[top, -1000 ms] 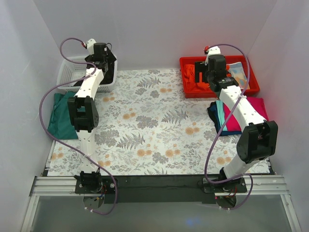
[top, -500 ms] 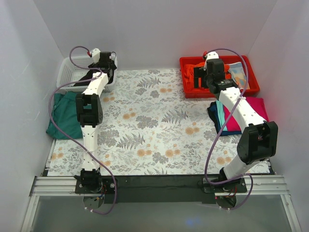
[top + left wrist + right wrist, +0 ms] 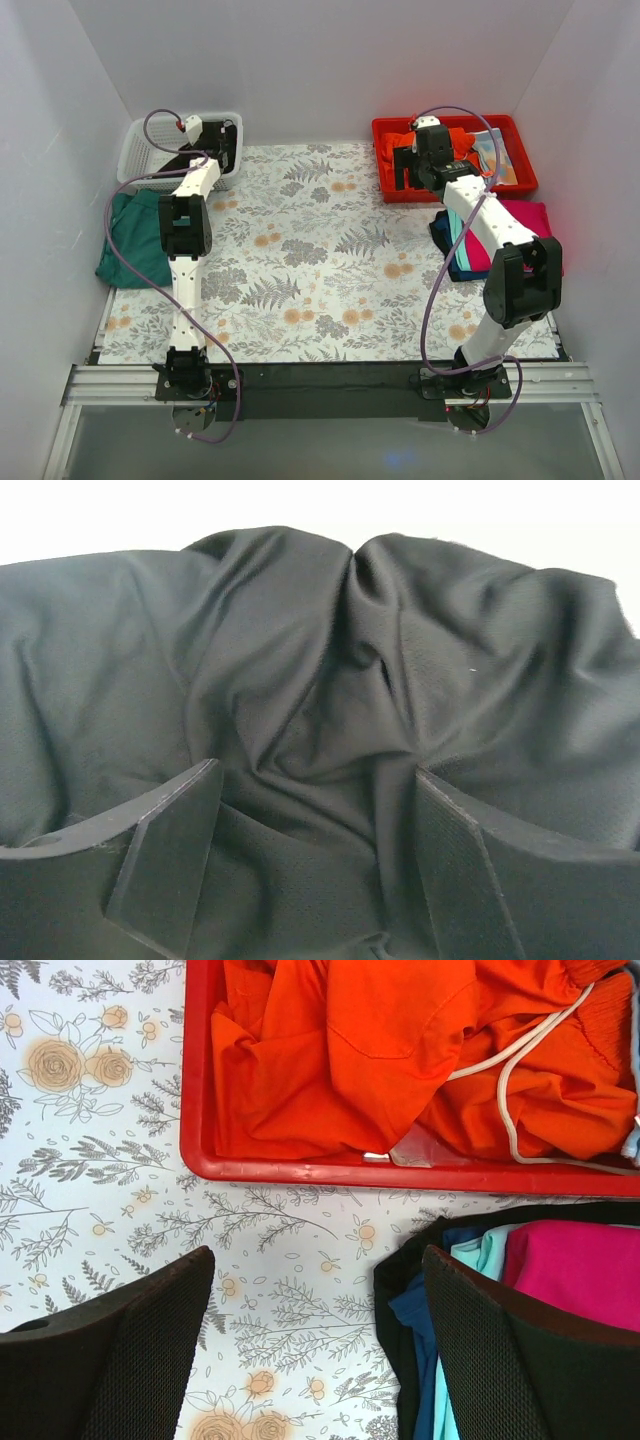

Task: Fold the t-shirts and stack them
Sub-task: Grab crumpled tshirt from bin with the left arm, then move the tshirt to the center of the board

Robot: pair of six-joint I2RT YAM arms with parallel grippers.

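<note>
The left gripper (image 3: 315,780) is down in the white basket (image 3: 140,150) at the far left corner. Its two fingers are spread apart. The black shirt (image 3: 300,660) lies all crumpled between them and under them. A dark green shirt (image 3: 130,240) lies on the tabletop (image 3: 320,260) just beside the basket, on the near side.

Over on the right, the right gripper (image 3: 318,1260) hangs above the flowery tabletop. Its fingers are wide apart with nothing in them. Past it sits the red bin (image 3: 197,1060), full of orange cloth (image 3: 380,1040). Next to the bin is a small pile of folded shirts. The magenta shirt (image 3: 580,1270) is on top. The edges of a teal shirt (image 3: 480,1255) and a navy shirt (image 3: 420,1310) peek out below it.
</note>
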